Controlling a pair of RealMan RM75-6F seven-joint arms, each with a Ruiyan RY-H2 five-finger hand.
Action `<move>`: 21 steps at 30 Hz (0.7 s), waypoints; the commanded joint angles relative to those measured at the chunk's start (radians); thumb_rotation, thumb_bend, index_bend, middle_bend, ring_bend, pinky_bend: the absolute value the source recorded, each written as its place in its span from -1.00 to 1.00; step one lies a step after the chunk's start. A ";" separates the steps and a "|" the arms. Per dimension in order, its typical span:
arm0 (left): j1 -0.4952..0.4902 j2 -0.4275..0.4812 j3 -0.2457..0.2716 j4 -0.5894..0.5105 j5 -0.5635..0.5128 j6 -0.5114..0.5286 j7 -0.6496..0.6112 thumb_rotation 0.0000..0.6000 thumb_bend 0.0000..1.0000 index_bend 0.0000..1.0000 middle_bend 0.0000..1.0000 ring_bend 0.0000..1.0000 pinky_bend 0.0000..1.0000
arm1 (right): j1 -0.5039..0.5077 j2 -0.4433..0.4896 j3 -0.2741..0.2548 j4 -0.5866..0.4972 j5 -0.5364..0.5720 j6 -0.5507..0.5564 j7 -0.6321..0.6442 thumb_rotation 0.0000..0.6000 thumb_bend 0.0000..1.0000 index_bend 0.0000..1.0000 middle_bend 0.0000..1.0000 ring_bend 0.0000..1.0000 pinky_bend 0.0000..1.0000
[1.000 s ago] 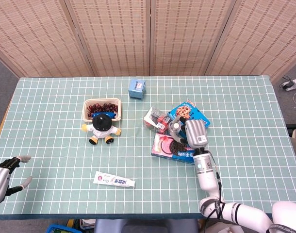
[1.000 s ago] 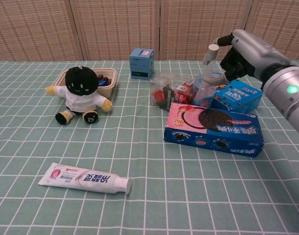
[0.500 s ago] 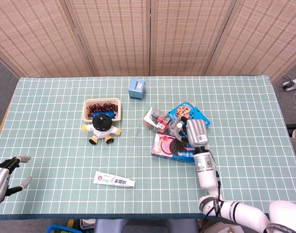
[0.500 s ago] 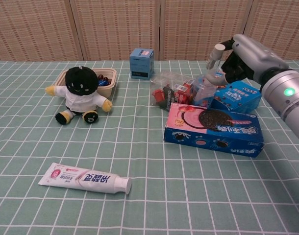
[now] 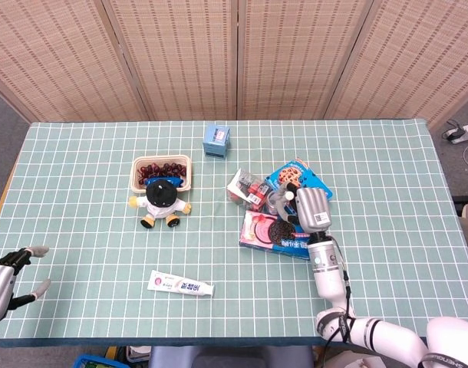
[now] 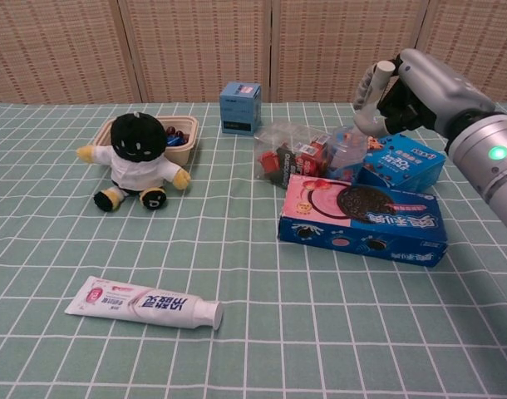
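Note:
My right hand (image 5: 312, 207) (image 6: 413, 85) hovers with its fingers closing and holds nothing. It hangs just above a small clear bottle (image 6: 347, 155) (image 5: 276, 201) and a blue cookie box (image 6: 403, 163) (image 5: 299, 177). In front of these lies a pink and blue sandwich-cookie box (image 6: 363, 219) (image 5: 271, 232). A clear bag of red snack packs (image 6: 288, 152) (image 5: 247, 188) sits to the bottle's left. My left hand (image 5: 5, 277) is at the table's near left corner, fingers spread and empty, far from every object.
A black-headed plush doll (image 6: 138, 162) (image 5: 163, 201) sits before a beige tray of red fruit (image 5: 139, 170). A small blue carton (image 6: 240, 107) (image 5: 216, 139) stands at the back. A toothpaste tube (image 6: 145, 302) (image 5: 181, 284) lies near the front edge.
My right hand has barely moved above the bottle, its fingers closing. The left hand and the objects have not moved.

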 commanded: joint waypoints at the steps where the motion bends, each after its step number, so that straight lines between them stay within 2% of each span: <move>1: 0.000 0.000 0.000 0.000 0.001 0.000 0.002 1.00 -0.52 -0.21 -0.21 -0.11 0.19 | -0.008 0.015 -0.007 -0.023 -0.019 0.017 0.007 1.00 0.06 0.57 1.00 1.00 1.00; 6: -0.001 -0.001 0.002 -0.001 0.003 -0.002 0.005 1.00 -0.52 -0.22 -0.20 -0.11 0.19 | -0.019 0.047 -0.015 -0.087 -0.051 0.043 0.007 1.00 0.07 0.57 1.00 1.00 1.00; 21: -0.003 -0.002 0.003 -0.001 0.006 -0.004 0.007 1.00 -0.52 -0.22 -0.21 -0.11 0.19 | -0.061 0.172 -0.066 -0.408 -0.191 0.127 -0.052 1.00 0.09 0.58 1.00 1.00 1.00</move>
